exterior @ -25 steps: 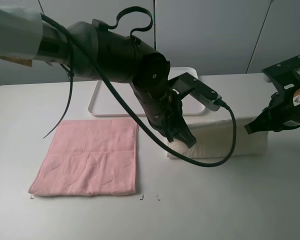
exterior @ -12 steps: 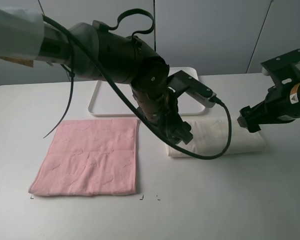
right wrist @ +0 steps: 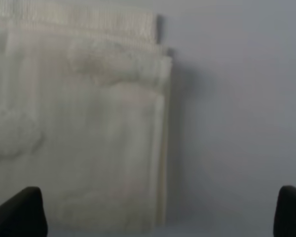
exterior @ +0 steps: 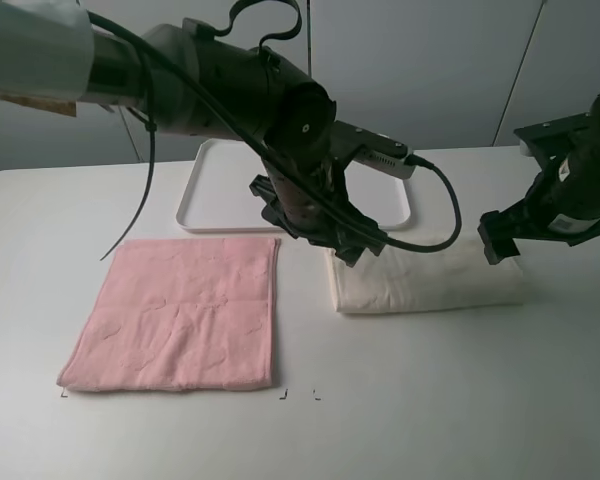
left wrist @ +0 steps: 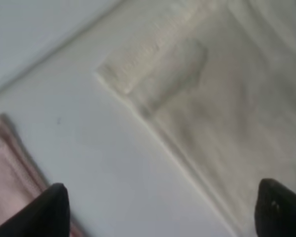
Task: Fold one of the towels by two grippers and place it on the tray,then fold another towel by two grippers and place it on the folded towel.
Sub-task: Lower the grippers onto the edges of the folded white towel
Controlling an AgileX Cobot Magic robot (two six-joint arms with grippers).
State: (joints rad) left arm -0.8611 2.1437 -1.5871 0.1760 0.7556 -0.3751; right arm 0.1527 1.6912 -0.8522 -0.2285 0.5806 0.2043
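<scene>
The cream-white towel (exterior: 430,282) is lying folded on the worktop (exterior: 450,400), its long axis running left to right. The left claw (exterior: 360,250) and right claw (exterior: 498,245) are hanging over its two ends, jaws apart.

Cream-white towel (exterior: 435,285), in front of tray (exterior: 215,195): matt terry cloth, nubby pile, flatter woven hem band. Pink towel (exterior: 180,315), front-left of tray: same cloth, faint embossed relief. Tray: smooth white plastic, slight sheen. Table (exterior: 450,410): smooth, matt white.
</scene>
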